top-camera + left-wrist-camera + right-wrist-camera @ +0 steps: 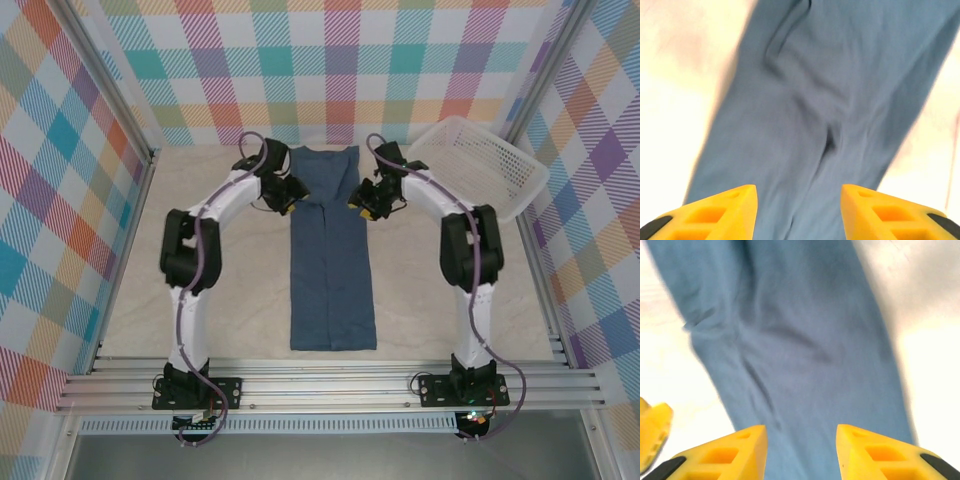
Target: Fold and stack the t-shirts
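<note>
The shirt (332,270) lies in the middle of the table (230,300) as one long narrow strip, with both sides already folded in. Its long axis runs straight from the near edge, between the two arm bases, to the far wall. The cloth is flat, with only some soft creases.

The two grippers stand at the far part of the strip, one on each side. The left gripper (287,197) is at the left edge and the right gripper (362,203) is at the right edge, both about equally near. In each wrist view the yellow fingers are spread apart and hold nothing, and the blue cloth lies just ahead of them and between them. I cannot tell if the fingertips touch the fabric.

The near end of the strip is well apart from both grippers. I think the next fold must go across the long axis, so each arm would take its own far corner and bring it toward the near end.

The table is pale and smooth, with free room on both sides. A white basket (500,170) leans in the far right corner, apart from the shirt. Checked walls (340,70) close the space.
</note>
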Controlling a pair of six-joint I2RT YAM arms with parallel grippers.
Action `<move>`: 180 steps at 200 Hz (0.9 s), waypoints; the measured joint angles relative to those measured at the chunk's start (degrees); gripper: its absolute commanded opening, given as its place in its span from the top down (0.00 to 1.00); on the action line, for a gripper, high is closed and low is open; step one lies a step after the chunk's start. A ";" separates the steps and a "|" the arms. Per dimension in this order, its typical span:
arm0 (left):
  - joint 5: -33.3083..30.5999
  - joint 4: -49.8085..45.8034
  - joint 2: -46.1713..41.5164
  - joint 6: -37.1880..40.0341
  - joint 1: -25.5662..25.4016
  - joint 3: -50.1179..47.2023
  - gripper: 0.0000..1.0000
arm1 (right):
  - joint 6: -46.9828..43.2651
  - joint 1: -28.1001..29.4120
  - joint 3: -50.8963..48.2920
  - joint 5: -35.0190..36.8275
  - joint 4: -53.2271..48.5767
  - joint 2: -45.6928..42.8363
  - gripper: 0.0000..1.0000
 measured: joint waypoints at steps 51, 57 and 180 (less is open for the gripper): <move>7.76 -1.73 -30.34 2.21 -8.90 -37.86 0.56 | 0.00 1.38 -29.51 -2.99 -1.16 -28.65 0.58; 8.72 -2.25 -32.22 2.14 -10.16 -41.79 0.56 | -0.26 1.99 -32.79 -3.74 -2.29 -30.53 0.59; 14.01 8.09 -42.32 -10.29 -22.60 -66.14 0.62 | -3.98 7.34 -62.73 -14.32 -11.98 -48.30 0.57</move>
